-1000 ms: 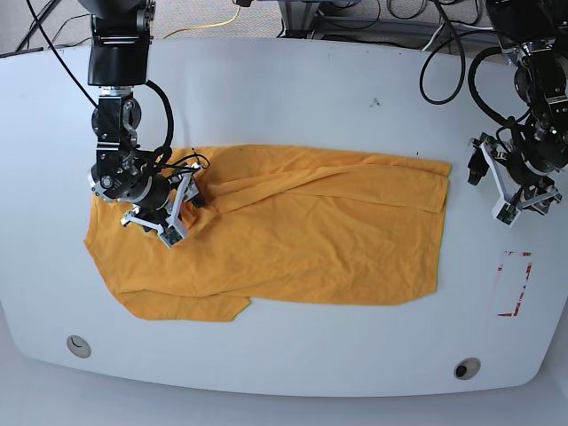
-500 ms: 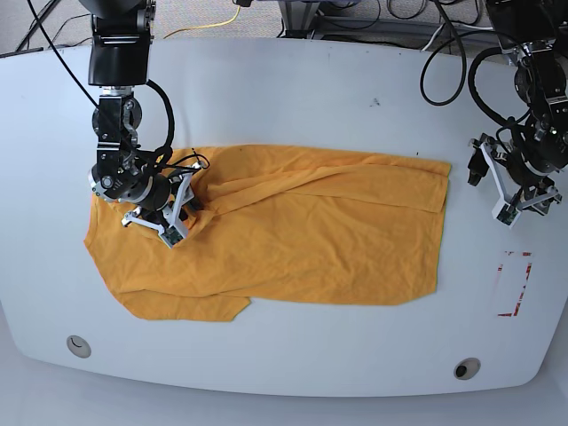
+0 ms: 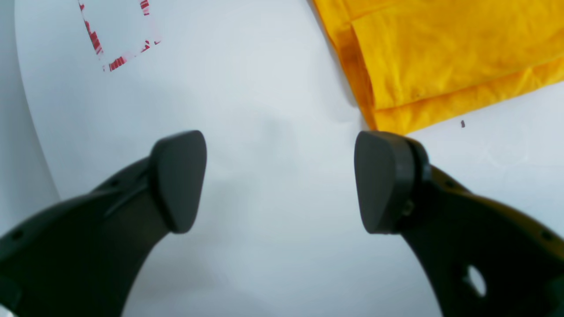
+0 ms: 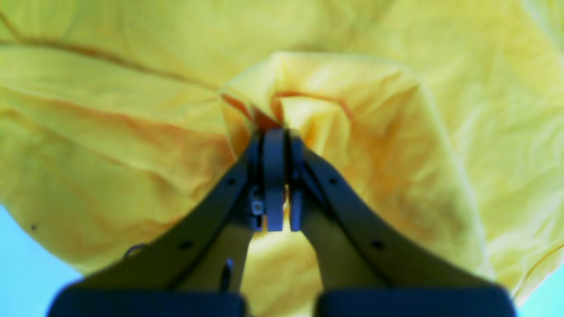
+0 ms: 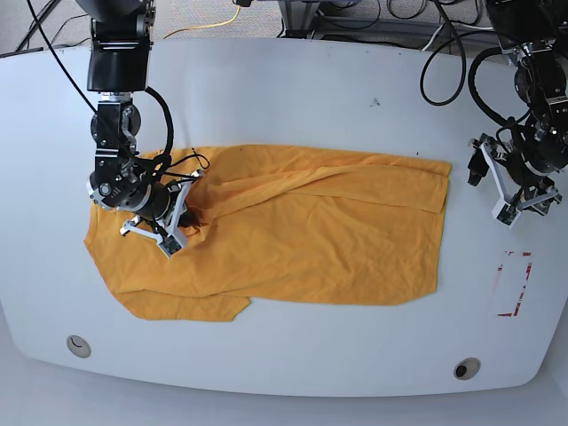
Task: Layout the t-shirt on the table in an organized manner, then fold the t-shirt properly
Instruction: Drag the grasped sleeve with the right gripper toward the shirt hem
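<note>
- T-shirt (image 5: 293, 235), a plain orange-yellow soft cotton garment, lies spread on the large white smooth table (image 5: 293, 89); its long axis runs side to side across the base view, with a fold ridge slanting along its far half.
- Right gripper (image 5: 170, 232), a black-and-white two-finger claw, sits on the shirt's end farthest from the red-tape rectangle outline (image 5: 513, 284); the wrist view shows its jaws clamped together on a bunched peak of the cloth (image 4: 282, 88).
- From that pinch, nearly all the shirt stretches away toward the tape rectangle, so I judge any pull or lift by this arm should go along or across that long axis; the right arm is plainly the nearer one to this end.
- Left gripper (image 3: 280, 180), with dark rounded pads (image 3: 379, 180), hangs over bare table just beside the shirt's corner (image 3: 387, 119) at the tape-rectangle end; its jaws stand wide apart and hold nothing.
- Small dark speck (image 3: 462, 124) lies on the table near that corner.
- Two round grommets (image 5: 467, 367) sit near the table's front edge, well apart from the cloth; nothing stands between either gripper and the shirt.
</note>
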Robot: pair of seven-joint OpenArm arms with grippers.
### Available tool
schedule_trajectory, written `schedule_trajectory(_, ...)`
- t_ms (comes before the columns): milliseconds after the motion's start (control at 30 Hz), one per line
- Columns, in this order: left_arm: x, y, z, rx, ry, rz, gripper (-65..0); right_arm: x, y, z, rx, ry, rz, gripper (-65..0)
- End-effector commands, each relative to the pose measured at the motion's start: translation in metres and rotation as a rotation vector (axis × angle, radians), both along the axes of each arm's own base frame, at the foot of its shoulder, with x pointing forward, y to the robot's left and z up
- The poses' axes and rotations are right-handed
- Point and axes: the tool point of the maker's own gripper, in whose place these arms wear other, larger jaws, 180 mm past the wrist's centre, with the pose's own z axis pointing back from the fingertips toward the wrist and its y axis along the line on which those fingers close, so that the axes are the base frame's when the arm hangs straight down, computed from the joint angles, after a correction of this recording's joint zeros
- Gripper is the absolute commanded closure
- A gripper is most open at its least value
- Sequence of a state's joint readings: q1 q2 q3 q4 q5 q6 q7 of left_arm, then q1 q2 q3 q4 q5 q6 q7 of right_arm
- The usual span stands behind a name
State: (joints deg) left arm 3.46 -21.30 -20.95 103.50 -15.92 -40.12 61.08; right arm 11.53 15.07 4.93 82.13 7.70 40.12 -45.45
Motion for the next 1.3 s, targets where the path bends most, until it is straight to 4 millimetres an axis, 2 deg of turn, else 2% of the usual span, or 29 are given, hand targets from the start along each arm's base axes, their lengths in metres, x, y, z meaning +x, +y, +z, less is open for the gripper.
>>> schedule_trajectory(0,0.008,0.002,0.014,0.011,-0.046,-0.007,-49.2,0.02,-0.01,0.027,-0.019,-0.065,-0.011,-0.8)
schedule_trajectory(333,0.008,0.003,0.014,0.01,-0.044,-0.007,-49.2,0.052,-0.016,0.056,-0.029,-0.12,-0.025,-1.1)
schedule_trajectory(633,0.008,0.003,0.014,0.012,-0.044,-0.007,-49.2,0.075,-0.018,0.063,-0.001,-0.114,-0.044,-1.7)
schedule_trajectory(733,0.008,0.003,0.014,0.012,-0.044,-0.007,-49.2,0.081,-0.019,0.063,0.008,-0.104,-0.052,-6.0)
schedule_trajectory(900,0.007,0.003,0.013,0.014,-0.041,-0.007,-49.2,0.091,-0.017,0.07,0.038,-0.134,-0.053,-20.3)
schedule_trajectory(1100,0.007,0.003,0.013,0.014,-0.041,-0.007,-49.2,0.095,-0.015,0.075,0.043,-0.152,-0.049,-49.5)
schedule_trajectory(1133,0.007,0.003,0.013,0.014,-0.041,-0.007,-49.2,0.095,-0.015,0.075,0.043,-0.154,-0.048,-56.3)
schedule_trajectory(1200,0.007,0.003,0.013,0.014,-0.041,-0.007,-49.2,0.095,-0.019,0.077,0.034,-0.158,-0.05,-64.7)
schedule_trajectory(1267,0.007,0.003,0.014,0.014,-0.043,-0.007,-49.2,0.089,-0.021,0.075,0.02,-0.152,-0.052,-65.0)
